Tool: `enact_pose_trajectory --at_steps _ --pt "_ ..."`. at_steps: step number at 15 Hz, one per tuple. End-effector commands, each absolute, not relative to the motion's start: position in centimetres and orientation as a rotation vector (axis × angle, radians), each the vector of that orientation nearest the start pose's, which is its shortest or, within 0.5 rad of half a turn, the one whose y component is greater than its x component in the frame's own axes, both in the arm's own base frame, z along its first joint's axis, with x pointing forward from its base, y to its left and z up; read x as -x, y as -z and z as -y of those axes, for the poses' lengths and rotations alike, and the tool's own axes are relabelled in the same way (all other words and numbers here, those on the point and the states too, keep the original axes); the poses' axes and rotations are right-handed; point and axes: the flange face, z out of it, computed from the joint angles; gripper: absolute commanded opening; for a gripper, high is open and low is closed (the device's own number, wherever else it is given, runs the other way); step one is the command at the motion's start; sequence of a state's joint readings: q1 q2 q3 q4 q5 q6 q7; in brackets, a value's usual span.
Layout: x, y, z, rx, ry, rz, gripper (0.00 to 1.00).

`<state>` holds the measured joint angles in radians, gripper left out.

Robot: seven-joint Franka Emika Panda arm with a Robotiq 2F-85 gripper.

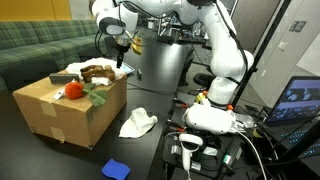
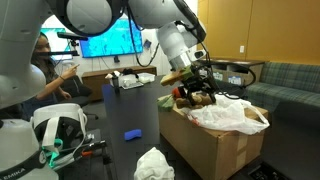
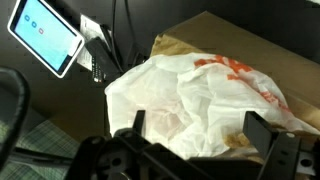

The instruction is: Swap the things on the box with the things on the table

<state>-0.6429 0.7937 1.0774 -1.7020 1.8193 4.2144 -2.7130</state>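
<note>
1. Box position. The box (image 1: 62, 112) stands on the table (image 1: 30, 150), in front of the green sofa (image 1: 30, 40). Its top carries several loose things.

2. Load on the box.
- A white plastic bag (image 3: 200, 90) with orange print lies crumpled on the top. In an exterior view it covers much of the upper surface (image 2: 232, 113).
- A red object (image 1: 73, 91) lies near the front edge, with a green part just beside it.
- A brown object (image 1: 97, 72) lies toward the end of the box nearest the arm.

3. Load on the table.
- A crumpled white item (image 1: 138, 123) lies on the tabletop just beside the box.
- A flat blue object (image 1: 116, 169) lies on the tabletop, well apart from the box.

4. Gripper position. In both exterior views the gripper (image 1: 121, 60) hangs above one end of the box top, close over the brown object, pointing down. In the wrist view the gripper (image 3: 199, 122) looks straight onto the plastic bag, and the cardboard of the box (image 3: 200, 30) shows beyond the bag.

5. Gripper state. The jaws stand wide apart. The two fingers (image 3: 140, 122) frame the bag from either side of the wrist view, and nothing is clamped between them. Whether the fingertips touch the bag cannot be determined from these views; in the exterior views a gap appears between the gripper and the box top.
</note>
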Motion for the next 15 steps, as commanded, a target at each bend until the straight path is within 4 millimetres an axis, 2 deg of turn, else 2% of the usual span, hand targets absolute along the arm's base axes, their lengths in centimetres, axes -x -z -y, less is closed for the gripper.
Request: enact_pose_trajectory --at_steps 1,6,12,15 --pt "-57.7 -33.1 1.8 3.362 0.623 0.901 1.0" --pt "-57.6 -31.1 1.0 3.288 0.636 0.969 1.0" --pt "-54.8 -26.6 -1.3 3.201 0.474 1.092 1.0" --pt "-54.0 -25.3 -1.9 3.179 0.423 1.123 1.0"
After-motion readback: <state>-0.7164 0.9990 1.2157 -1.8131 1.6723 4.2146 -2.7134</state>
